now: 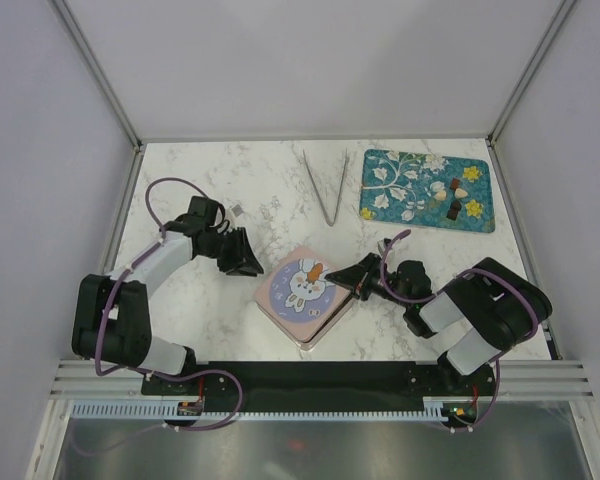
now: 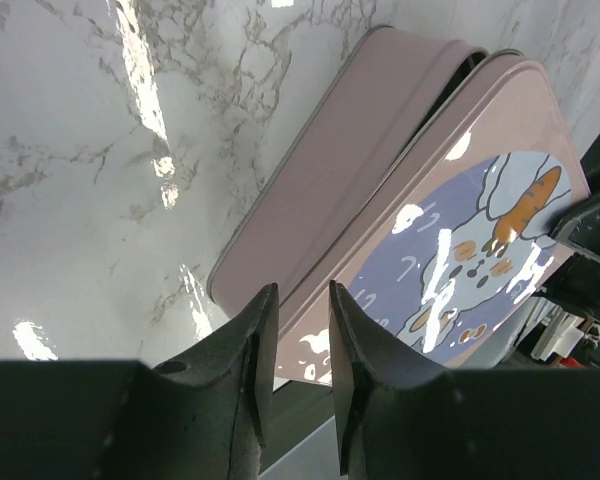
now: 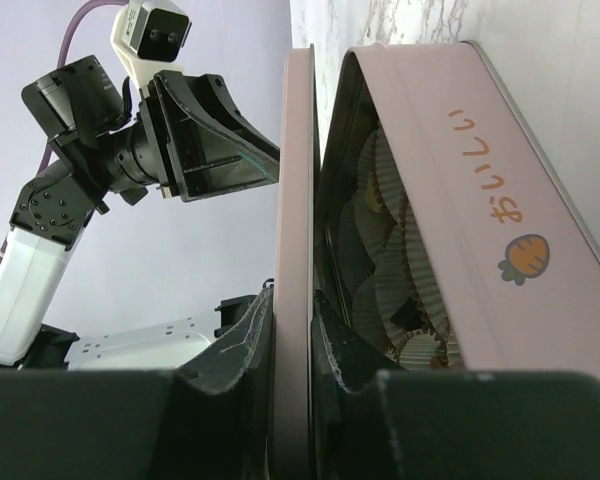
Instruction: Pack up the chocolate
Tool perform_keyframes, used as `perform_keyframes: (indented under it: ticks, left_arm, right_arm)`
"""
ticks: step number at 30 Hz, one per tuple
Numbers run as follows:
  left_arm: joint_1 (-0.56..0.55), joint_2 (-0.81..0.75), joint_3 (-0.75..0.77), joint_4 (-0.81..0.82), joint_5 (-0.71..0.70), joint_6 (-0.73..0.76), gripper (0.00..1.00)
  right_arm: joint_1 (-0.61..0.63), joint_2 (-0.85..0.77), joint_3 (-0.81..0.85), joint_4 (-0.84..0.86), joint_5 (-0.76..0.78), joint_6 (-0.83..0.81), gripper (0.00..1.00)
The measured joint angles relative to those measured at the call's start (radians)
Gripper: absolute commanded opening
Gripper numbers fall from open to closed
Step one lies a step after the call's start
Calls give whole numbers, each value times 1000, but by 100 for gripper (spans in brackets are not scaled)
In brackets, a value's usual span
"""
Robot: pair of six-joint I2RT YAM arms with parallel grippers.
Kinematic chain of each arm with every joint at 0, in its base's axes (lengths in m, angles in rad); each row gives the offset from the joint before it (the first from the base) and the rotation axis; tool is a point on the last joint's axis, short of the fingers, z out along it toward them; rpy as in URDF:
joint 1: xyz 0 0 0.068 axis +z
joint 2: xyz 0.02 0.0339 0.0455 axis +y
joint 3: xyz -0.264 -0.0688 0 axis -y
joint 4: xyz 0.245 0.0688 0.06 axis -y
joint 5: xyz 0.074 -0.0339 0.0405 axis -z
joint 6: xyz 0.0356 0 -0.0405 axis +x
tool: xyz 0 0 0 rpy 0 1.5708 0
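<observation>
The right gripper (image 3: 292, 312) is pinching the rabbit lid (image 3: 298, 150) by its thin rim — likely risking a slip that jolts the paper cups (image 3: 385, 260) in the tin (image 3: 480, 150) — the left gripper (image 2: 298, 300) is hovering empty, jaws slightly apart, and the chocolates (image 1: 452, 197) are lying on the far teal mat (image 1: 410, 215).

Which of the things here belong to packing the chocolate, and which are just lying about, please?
For the job:
- chocolates
- mat under them
- tin
- paper cups inside it
- lid, clamped by the right gripper

Lying about:
- tongs, untouched; possibly a tool for later
</observation>
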Motion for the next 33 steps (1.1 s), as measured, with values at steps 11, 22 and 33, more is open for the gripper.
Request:
perform_keyframes:
  ticks: [11,22,33]
  left_arm:
    - [-27,-70,-61,39,63,-27,28]
    - [-82,-123,-111,92,94,-73,28]
    - [-154,-70,-146,154,92,-113,28]
  right_arm:
    - [0,1,-32,5,17,-17,10]
    - [2,-51,-37,-18,26,-54,29]
    - [1,-381,-29,-454,130,-224,54]
